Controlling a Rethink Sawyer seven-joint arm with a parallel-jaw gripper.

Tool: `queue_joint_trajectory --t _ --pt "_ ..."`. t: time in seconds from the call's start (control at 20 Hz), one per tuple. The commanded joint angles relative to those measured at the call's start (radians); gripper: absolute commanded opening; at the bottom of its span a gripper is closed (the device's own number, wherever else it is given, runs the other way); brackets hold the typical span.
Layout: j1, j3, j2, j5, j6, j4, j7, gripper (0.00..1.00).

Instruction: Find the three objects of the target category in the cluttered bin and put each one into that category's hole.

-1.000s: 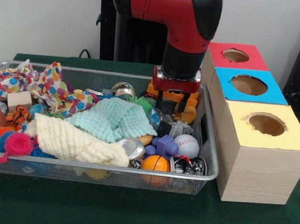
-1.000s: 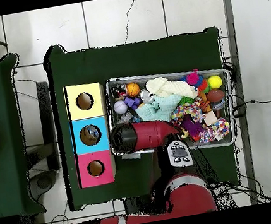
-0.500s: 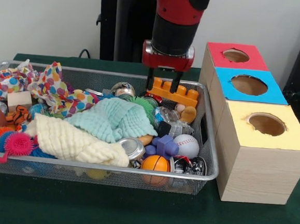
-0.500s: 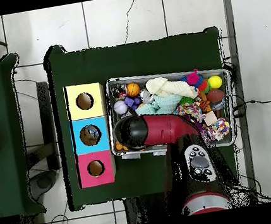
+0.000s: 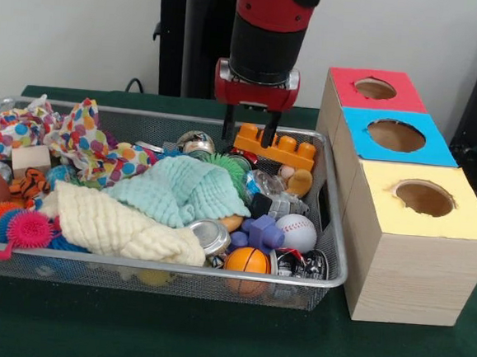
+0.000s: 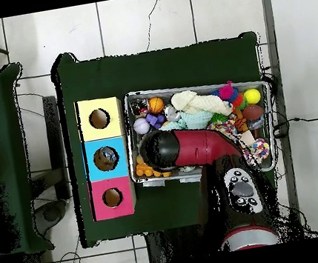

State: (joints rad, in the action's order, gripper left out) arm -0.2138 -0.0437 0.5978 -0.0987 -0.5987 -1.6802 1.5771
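While the arm hangs over the far right end of the wire mesh bin point(image 5: 334, 279), the gripper point(image 5: 248, 134) has its two dark fingers point(image 5: 228, 126) spread apart with nothing between them, their tips just above the left end of the orange toy brick point(image 5: 276, 147). That brick lies tilted against the bin's far wall, beside a silver can point(image 5: 196, 143). Below it sit a mint green cloth point(image 5: 180, 189), a cream cloth point(image 5: 119, 225), a purple toy block point(image 5: 261, 231), a baseball point(image 5: 297, 232) and an orange mini basketball point(image 5: 248, 260). A polka-dot cloth point(image 5: 92, 148) occupies the bin's left portion. To the right of the bin stand three boxes in a row: yellow-topped box point(image 5: 422, 211), blue-topped box point(image 5: 397, 135) and red-topped box point(image 5: 374, 88), each with a round hole. In the overhead view the arm point(image 6: 188, 151) covers the brick's end of the bin.
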Motion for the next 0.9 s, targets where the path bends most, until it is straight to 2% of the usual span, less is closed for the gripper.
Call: queue_joint_trajectory --t 0.05,0.9 --pt "-0.003 0.108 -0.088 -0.014 -0.031 0.076 0.04 1.0" --pt "0.013 0.123 -0.196 -0.011 0.062 0.161 0.086 1.0"
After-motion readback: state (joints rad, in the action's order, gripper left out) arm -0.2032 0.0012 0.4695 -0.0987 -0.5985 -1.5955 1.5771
